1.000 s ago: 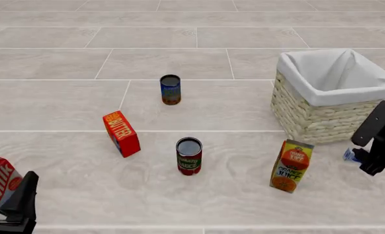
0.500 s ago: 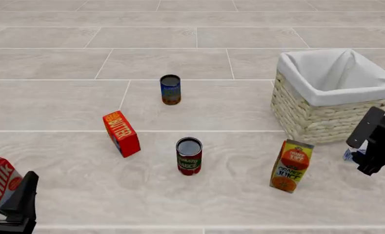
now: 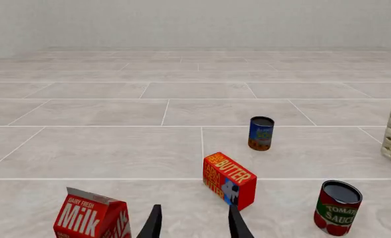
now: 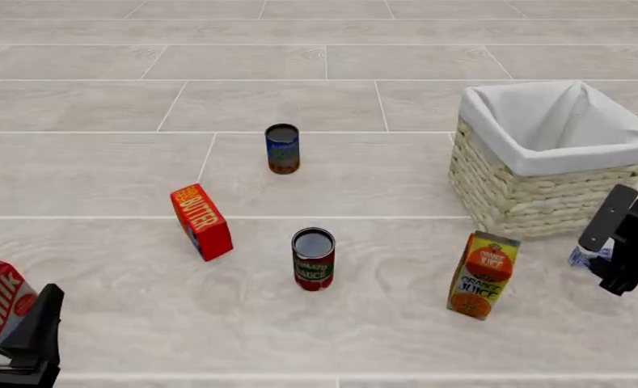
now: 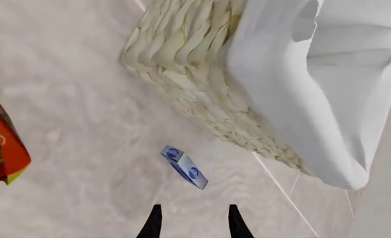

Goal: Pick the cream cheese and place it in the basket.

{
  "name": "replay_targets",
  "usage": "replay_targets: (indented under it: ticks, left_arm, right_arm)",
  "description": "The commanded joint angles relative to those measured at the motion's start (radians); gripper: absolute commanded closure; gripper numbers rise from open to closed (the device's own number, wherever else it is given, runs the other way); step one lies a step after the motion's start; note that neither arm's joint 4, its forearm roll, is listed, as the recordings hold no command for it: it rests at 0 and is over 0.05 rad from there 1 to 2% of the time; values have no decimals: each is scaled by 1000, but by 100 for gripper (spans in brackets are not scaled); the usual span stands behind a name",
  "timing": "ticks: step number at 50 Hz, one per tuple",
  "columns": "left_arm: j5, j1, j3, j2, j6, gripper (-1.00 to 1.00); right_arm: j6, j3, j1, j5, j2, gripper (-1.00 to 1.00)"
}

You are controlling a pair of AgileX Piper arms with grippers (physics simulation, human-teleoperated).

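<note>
Since the earlier frames, the right gripper (image 5: pixel 192 222) is shifted slightly lower, its fingers spread and empty. Just ahead of it the cream cheese (image 5: pixel 184 166) lies on the floor, with the basket (image 5: pixel 202 94) seen beyond it.

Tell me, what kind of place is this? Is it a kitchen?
Probably not a real kitchen: it looks like a computer-made test room. Groceries, such as a butter box and a tomato sauce can, stand on a plain tiled surface beside a wicker basket.

Cream cheese (image 4: pixel 580 257) mostly visible by right claw (image 4: pixel 621 279).
</note>
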Motion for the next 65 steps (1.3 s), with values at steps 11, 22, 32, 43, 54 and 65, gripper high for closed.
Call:
replay_targets:
  ticks: [11,22,32,43,54,65]
  left_arm:
    - [0,0,0,0,0,-100]
    - [0,0,0,0,0,-100]
    - [0,0,0,0,0,-100]
    - [0,0,0,0,0,-100]
    - [0,0,0,0,0,-100]
    - [0,0,0,0,0,-100]
  right_arm:
    - [-26,-17,-6,-71,85,-100]
    - [-35,-46,1,-115,153,-100]
    - [-75,-36,-16,-164,205,-100]
    - [-70,-69,-23,-160,255,-100]
    - [-86,-85,-33,-179,293,-100]
    - [-110,-105,-52,-190,326,-100]
